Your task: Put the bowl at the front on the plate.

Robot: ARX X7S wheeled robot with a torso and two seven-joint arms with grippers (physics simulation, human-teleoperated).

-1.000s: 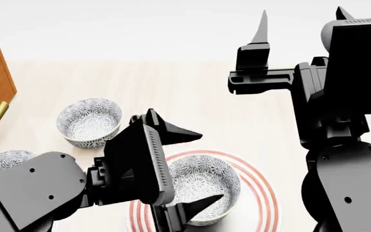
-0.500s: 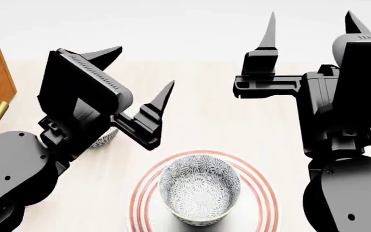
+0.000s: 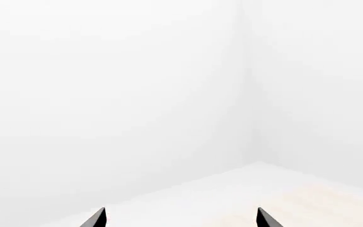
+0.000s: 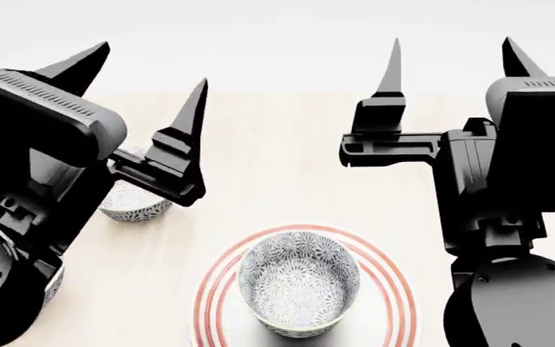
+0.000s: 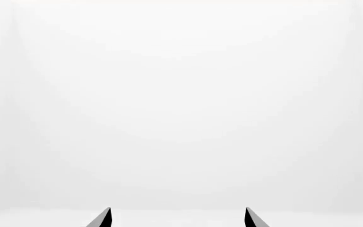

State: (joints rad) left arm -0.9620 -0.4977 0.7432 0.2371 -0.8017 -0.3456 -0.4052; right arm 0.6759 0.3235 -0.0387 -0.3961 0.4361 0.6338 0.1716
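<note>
While the bowl [image 4: 299, 280] sits on the plate [image 4: 398, 289], a second bowl [image 4: 133, 204] hides behind the left claw [image 4: 147, 69] (both claws wide, empty).

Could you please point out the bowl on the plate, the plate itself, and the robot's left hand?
bowl [image 4: 299, 283]: head view, on its patterned inside.
plate [image 4: 401, 296]: head view, on its red-ringed rim, right of the bowl.
left hand [image 4: 142, 79]: head view, midway between its open fingertips.
</note>
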